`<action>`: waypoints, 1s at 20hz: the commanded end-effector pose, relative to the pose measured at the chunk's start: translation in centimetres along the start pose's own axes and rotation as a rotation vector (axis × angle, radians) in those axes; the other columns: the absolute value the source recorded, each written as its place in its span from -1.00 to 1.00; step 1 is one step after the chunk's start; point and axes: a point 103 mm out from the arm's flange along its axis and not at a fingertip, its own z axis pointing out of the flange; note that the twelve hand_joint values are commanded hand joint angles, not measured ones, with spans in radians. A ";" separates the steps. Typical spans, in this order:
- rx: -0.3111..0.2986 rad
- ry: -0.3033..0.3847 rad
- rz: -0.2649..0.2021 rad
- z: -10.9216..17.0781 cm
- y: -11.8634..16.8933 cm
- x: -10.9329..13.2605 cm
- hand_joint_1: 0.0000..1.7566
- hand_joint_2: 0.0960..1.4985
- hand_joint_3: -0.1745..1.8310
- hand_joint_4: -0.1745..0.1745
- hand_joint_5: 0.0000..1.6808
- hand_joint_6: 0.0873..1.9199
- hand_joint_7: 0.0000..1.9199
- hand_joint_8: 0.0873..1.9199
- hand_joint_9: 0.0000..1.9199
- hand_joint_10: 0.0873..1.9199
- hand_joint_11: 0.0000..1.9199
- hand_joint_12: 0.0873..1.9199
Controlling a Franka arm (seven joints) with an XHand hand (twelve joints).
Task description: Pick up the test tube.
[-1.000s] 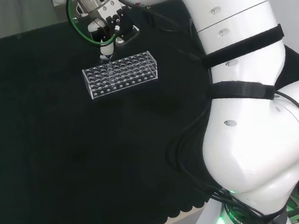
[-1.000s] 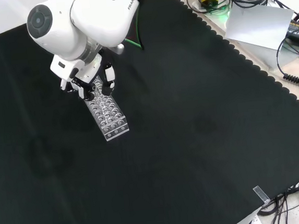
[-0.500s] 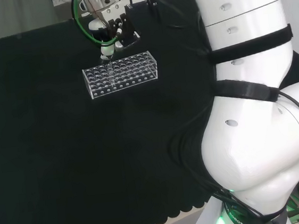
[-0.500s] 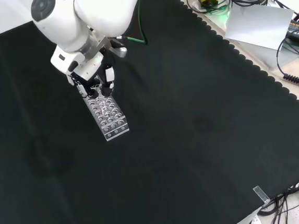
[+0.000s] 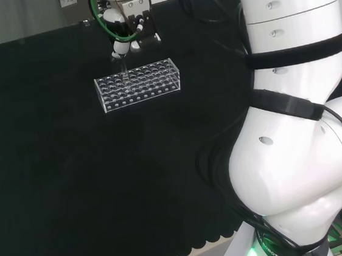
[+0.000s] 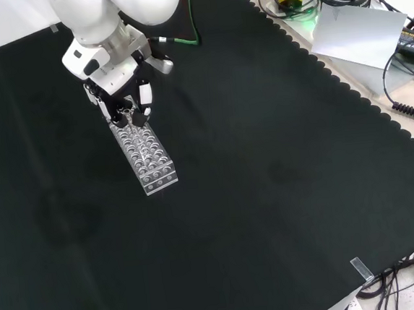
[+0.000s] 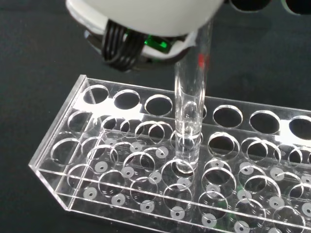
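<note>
The hand [image 5: 125,32] hangs above the far side of the clear rack [image 5: 138,85], a little left of its middle, in the head view, pointing down, with the arm's white links reaching in from the right. Its fingers [image 6: 144,99] are curled round the top of the test tube [image 7: 190,104], pinching it upright. In the wrist view the tube's rounded lower end sits partly inside 1 hole of the rack's top plate, in an inner row, while most of its length stands above the plate. The neighbouring holes look vacant. The rack rests on the black-clothed surface [image 6: 281,170].
</note>
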 end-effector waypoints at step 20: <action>-0.106 0.113 -0.017 -12.1 -4.3 -1.5 0.40 -0.29 -0.16 -1.00 0.74 -0.76 0.94 -0.77 0.85 -0.83 0.39 -0.12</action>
